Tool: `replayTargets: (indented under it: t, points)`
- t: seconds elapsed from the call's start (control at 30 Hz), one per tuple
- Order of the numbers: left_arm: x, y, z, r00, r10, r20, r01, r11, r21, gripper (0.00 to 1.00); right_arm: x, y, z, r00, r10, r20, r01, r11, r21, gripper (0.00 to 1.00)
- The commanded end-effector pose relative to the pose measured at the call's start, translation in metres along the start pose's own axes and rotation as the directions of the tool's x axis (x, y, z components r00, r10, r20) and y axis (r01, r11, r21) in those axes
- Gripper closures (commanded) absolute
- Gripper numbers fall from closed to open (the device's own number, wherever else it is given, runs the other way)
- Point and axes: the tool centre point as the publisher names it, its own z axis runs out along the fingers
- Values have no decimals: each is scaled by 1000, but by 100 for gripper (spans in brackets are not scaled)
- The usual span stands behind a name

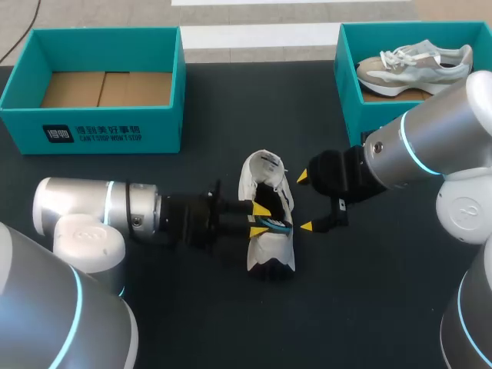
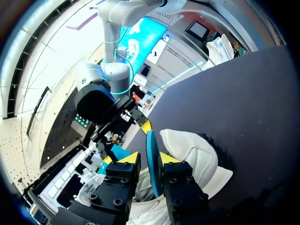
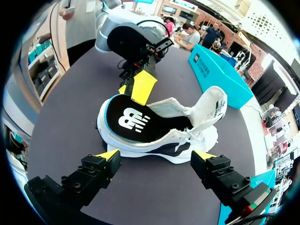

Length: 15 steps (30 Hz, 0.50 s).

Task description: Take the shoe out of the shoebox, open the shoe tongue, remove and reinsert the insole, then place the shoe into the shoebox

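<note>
Shoe [image 1: 265,247] update, working out from the left gripper [image 2: 150,161]. Its yellow tips are closing on the insole [image 2: 152,145], with the teal edge between them right at the shoe's opening. From the right wrist cam the insole's black top face lies over the opening, so I'd say it's only partly in.

The right gripper [image 1: 305,201] hangs just right of the shoe, fingers wide apart and touching nothing. The shoe stands upright on its sole in the middle of the frame on the dark table [image 1: 154,323], with the white tongue [image 1: 261,171] folded back.

My read on handling: the insole is thin, floppy foam, so it'll buckle if pushed from one end, and a pinch near the heel end looks better. The shoe looks light, with a soft upper and a stiffer sole, so I'd grab across the midsole or heel, not the mesh.

There's an empty teal shoebox [image 1: 92,127] upper left, and a second box [image 1: 350,100] upper right holding another sneaker [image 1: 415,65].
</note>
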Motion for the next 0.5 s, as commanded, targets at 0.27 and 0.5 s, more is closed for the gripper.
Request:
replayTargets:
  t: [0.27, 0.5]
  points:
    - [19, 5, 8, 999, -14, -45, 14, 1000, -9, 100, 1, 1, 1, 1000, 1, 3, -1, 1000, 3, 0]
    - [22, 21, 4, 998, -28, -55, 25, 999, -46, 100, 1, 1, 1, 1000, 1, 3, -1, 1000, 3, 0]
